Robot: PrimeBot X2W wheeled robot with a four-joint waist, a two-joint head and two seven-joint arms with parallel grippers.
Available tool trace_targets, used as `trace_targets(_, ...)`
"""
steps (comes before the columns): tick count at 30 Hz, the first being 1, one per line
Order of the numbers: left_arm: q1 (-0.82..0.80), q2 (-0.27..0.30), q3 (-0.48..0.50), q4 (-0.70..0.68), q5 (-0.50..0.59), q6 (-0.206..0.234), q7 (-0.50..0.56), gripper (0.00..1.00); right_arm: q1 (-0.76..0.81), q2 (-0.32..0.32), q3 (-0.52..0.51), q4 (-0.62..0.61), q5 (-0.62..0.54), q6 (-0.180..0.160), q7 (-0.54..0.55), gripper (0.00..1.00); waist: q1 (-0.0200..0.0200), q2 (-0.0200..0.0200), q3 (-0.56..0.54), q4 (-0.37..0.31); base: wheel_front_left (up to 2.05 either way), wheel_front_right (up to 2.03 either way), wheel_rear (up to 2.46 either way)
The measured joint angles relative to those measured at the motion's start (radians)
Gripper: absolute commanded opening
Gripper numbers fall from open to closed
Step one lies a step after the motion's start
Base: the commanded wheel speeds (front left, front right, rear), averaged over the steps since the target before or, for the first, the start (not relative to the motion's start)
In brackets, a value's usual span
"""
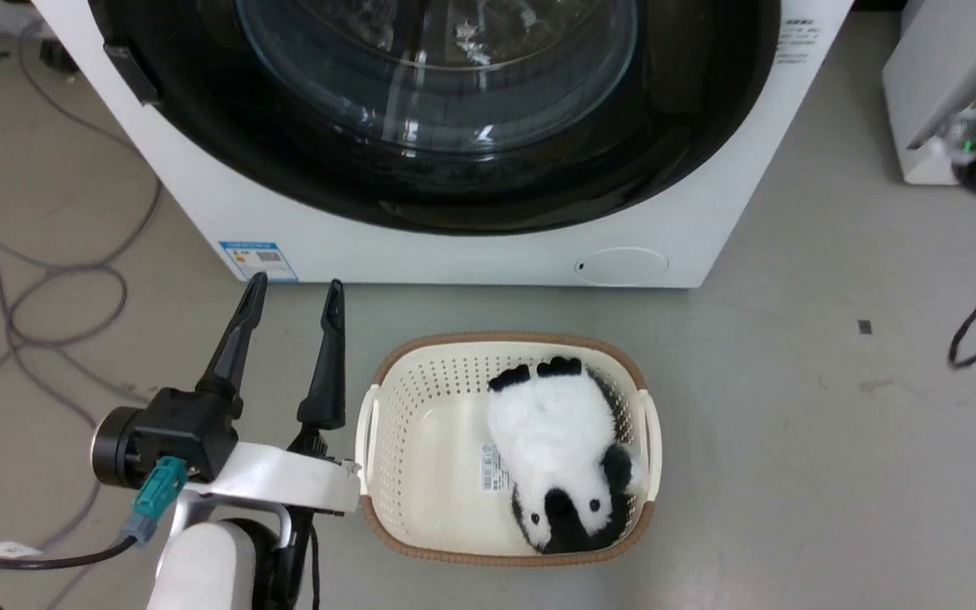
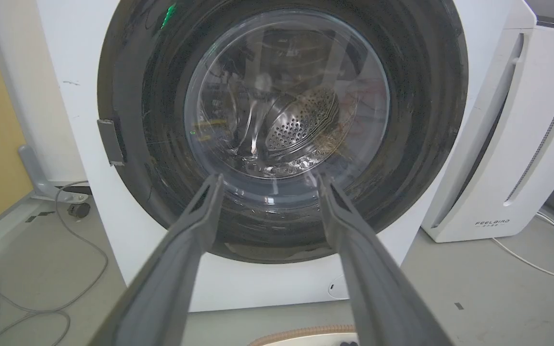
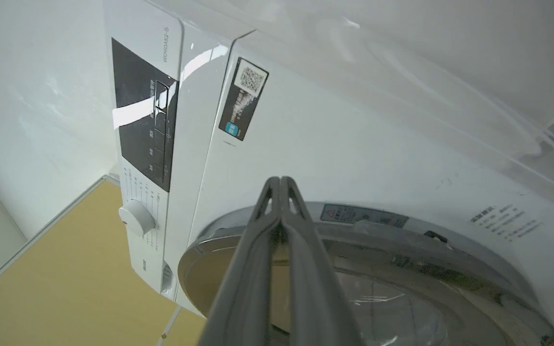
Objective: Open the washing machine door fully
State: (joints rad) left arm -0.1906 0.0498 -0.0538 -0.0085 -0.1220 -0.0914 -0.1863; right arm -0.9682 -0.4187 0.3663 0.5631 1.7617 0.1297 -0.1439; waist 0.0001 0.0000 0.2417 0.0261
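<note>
The left claw (image 1: 296, 284) sits at the lower left of the head view. Its two dark fingers are spread wide apart and point forward from a black wrist (image 1: 170, 432) on a pale forearm (image 1: 200, 568). The right claw (image 3: 280, 181) is held high, with its fingers pressed together at the tips.

- I'm looking along the left gripper (image 2: 268, 179), its two fingers standing apart, gripping nothing.
- They're pointing at the washing machine door (image 2: 282, 129), which is sitting shut against the washing machine (image 2: 65, 72).
- A white FEELBIRD appliance (image 2: 512, 144) is standing just beside it, on this view's right.
</note>
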Motion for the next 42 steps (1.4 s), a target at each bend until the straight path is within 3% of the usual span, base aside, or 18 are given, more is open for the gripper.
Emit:
trace_targets(9,-0.028,0.001,-0.019,-0.002,-0.019,-0.009,-0.019,1.00,-0.318,-0.072,0.373,0.202,0.108,0.000,0.153,0.00,0.0000,0.0000,0.054,0.018,0.00,0.00,0.00)
trace_targets(19,-0.068,0.004,-0.026,-0.014,-0.042,-0.019,-0.040,1.00,-0.621,-0.034,0.699,0.467,0.238,0.000,0.375,0.00,0.0000,0.0000,0.121,0.020,0.00,0.00,0.00)
trace_targets(33,-0.106,0.005,-0.033,-0.019,-0.064,-0.035,-0.069,1.00,-0.830,0.072,0.895,0.668,0.349,0.000,0.588,0.00,-0.0001,0.0000,0.190,0.030,0.00,0.00,0.00)
trace_targets(42,-0.116,0.004,-0.040,-0.014,-0.065,-0.035,-0.070,1.00,-0.832,0.088,0.905,0.672,0.337,0.000,0.668,0.00,-0.0001,0.0000,0.180,0.036,0.00,0.00,0.00)
